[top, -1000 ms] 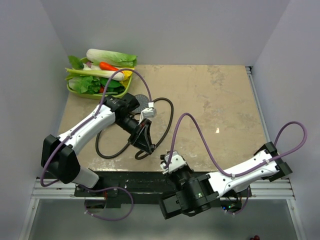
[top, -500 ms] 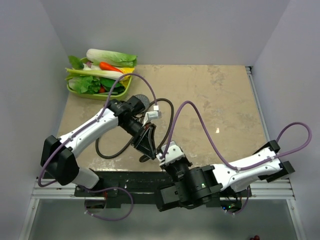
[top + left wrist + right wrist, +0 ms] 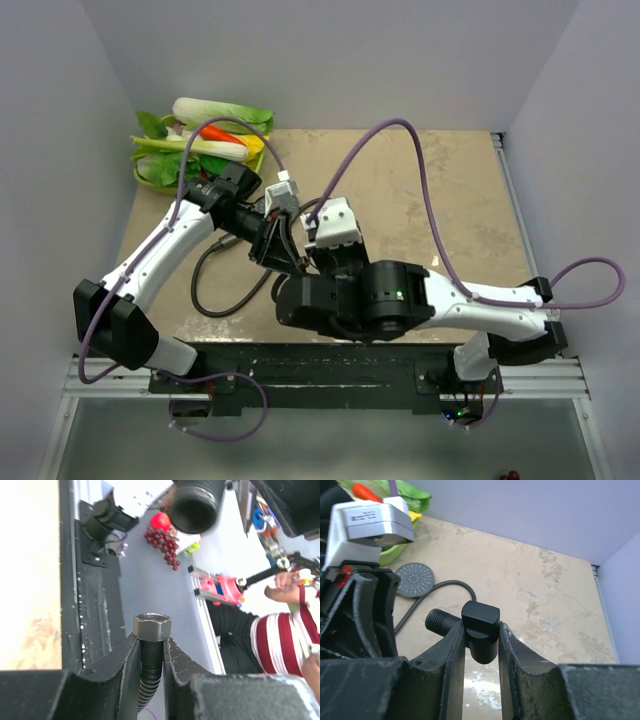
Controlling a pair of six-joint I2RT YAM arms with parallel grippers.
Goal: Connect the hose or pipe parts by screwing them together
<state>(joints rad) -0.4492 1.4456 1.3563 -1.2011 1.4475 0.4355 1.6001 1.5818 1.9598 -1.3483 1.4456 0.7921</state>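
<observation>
My left gripper [image 3: 151, 641] is shut on the dark ribbed hose [image 3: 149, 677] just below its metal hex nut [image 3: 152, 627], which stands free above the fingertips. My right gripper [image 3: 481, 636] is shut on a black fitting [image 3: 481, 625] whose threaded stub [image 3: 440, 620] points left, toward the left gripper's fingers [image 3: 362, 615]. From the left wrist, a black threaded end [image 3: 194, 504] faces the nut, and the two are apart. The shower head's round face [image 3: 415, 580] lies on the table with hose running from it. In the top view the hose loop [image 3: 196, 290] rests under the left arm.
A green tray of vegetables [image 3: 150, 180] sits at the table's far left corner. Purple cables [image 3: 420, 190] arc over both arms. The raised right arm [image 3: 400, 300] covers the table's near middle. A black mounting rail [image 3: 300, 362] runs along the near edge.
My right arm has risen from the near edge and swung in beside the left gripper, carrying the black fitting. My left gripper has lifted and shifted back a little with the hose end.
</observation>
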